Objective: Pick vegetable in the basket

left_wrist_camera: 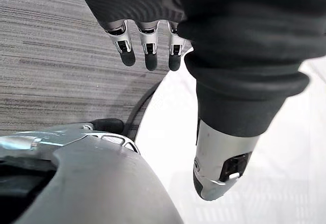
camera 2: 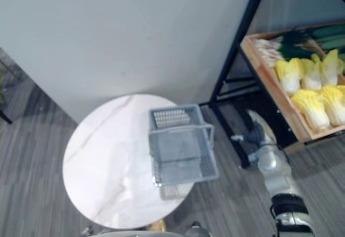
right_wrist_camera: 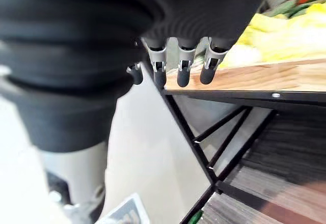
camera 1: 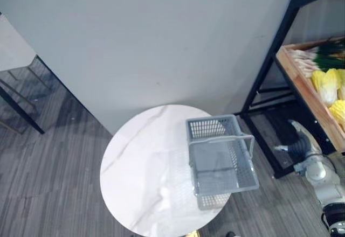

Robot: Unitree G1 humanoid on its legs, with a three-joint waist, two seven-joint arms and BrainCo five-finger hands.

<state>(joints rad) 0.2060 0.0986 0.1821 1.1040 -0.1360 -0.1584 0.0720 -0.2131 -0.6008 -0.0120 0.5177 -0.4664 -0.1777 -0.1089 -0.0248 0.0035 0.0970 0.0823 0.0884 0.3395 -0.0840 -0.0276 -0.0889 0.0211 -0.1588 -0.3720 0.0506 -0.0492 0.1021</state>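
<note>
Right hand (camera 2: 254, 131) & left hand (left_wrist_camera: 148, 51) empty, fingers straight; risk: right hand clips crate (camera 2: 269, 83) rim going for cabbage (camera 2: 312, 105), or basket (camera 1: 209, 128) at table (camera 1: 135, 161) edge tips

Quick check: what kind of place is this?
Likely a mock grocery corner: a black metal rack holds a wooden tray of cabbages, and an empty grey shopping basket sits on a round marble table.

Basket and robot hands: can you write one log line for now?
basket: empty, on round table | cabbages: in wooden crate | right hand: open, near crate, holding nothing | left hand: open, holding nothing
</note>
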